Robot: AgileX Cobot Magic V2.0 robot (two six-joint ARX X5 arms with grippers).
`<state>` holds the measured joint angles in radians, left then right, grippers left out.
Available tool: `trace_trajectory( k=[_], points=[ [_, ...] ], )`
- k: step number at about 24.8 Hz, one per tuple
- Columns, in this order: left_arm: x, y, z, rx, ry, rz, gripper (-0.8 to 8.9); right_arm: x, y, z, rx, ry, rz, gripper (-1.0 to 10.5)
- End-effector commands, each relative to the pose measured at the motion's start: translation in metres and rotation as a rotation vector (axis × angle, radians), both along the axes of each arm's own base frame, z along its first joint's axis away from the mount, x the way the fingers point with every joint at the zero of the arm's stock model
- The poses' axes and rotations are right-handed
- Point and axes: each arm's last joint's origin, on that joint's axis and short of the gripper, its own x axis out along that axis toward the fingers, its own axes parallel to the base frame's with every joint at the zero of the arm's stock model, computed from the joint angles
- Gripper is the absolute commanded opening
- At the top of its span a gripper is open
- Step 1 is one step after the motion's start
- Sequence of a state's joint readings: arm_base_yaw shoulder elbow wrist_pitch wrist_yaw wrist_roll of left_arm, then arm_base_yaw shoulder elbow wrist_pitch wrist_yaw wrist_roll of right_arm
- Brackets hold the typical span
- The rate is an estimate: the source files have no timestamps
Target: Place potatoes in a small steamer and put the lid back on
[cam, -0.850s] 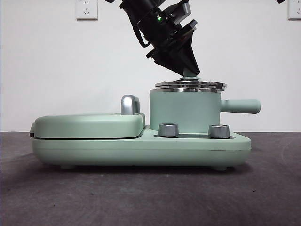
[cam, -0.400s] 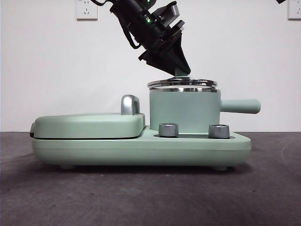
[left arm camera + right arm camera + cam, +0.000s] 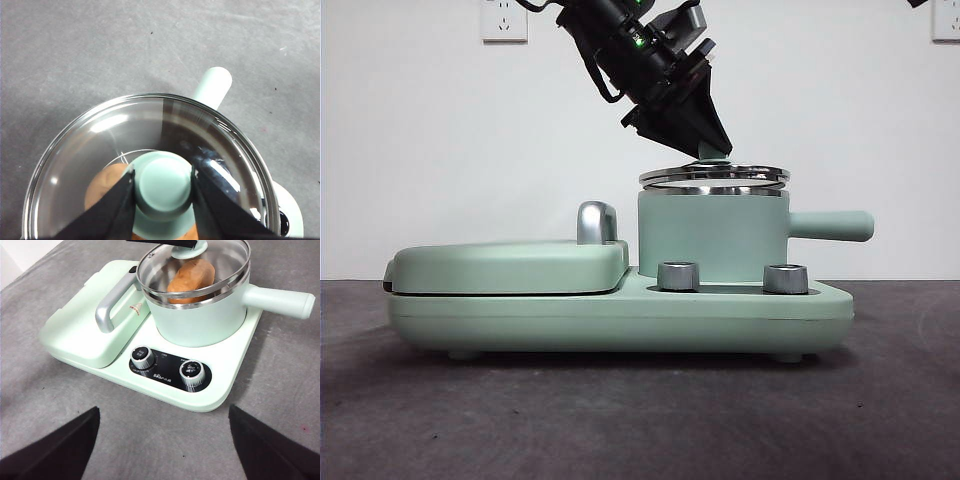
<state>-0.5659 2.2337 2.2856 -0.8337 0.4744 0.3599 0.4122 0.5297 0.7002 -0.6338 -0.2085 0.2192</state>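
The potato (image 3: 191,275) already lies inside the small steamer (image 3: 712,236), an orange-brown lump seen through the glass; the step in hand is the seating of the lid (image 3: 714,176); the left hand (image 3: 163,192) has its two black jaws pinched on the lid's mint-green knob (image 3: 164,184), and in the front view it comes down at a slant from the upper left; the lid's steel rim sits just above the pot's rim, seemingly a shade off centre toward the griddle cover (image 3: 510,266), though whether the rims touch all round I cannot tell; the right hand (image 3: 162,447) waits over the grey table (image 3: 280,405), jaws spread wide and holding nothing; the next move, I judge, calls for centring the lid, lowering it level until it seats, then letting go of the knob.
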Motion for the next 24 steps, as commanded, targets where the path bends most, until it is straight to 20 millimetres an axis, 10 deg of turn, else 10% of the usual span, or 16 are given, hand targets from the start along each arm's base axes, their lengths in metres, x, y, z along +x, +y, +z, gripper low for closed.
trace_trajectory(
  k=[1, 18, 24],
  points=[
    [0.003, -0.008, -0.004, -0.009, -0.023, -0.032, 0.16, 0.000, 0.001, 0.003, 0.019, -0.006, -0.002, 4.1],
    [0.009, -0.014, -0.039, 0.063, 0.051, -0.059, 0.36, 0.000, 0.001, 0.003, 0.019, -0.005, -0.002, 4.1],
    [0.008, -0.007, -0.023, 0.019, 0.088, 0.011, 4.17, 0.000, 0.001, 0.003, 0.019, -0.006, -0.002, 4.1]
  ],
)
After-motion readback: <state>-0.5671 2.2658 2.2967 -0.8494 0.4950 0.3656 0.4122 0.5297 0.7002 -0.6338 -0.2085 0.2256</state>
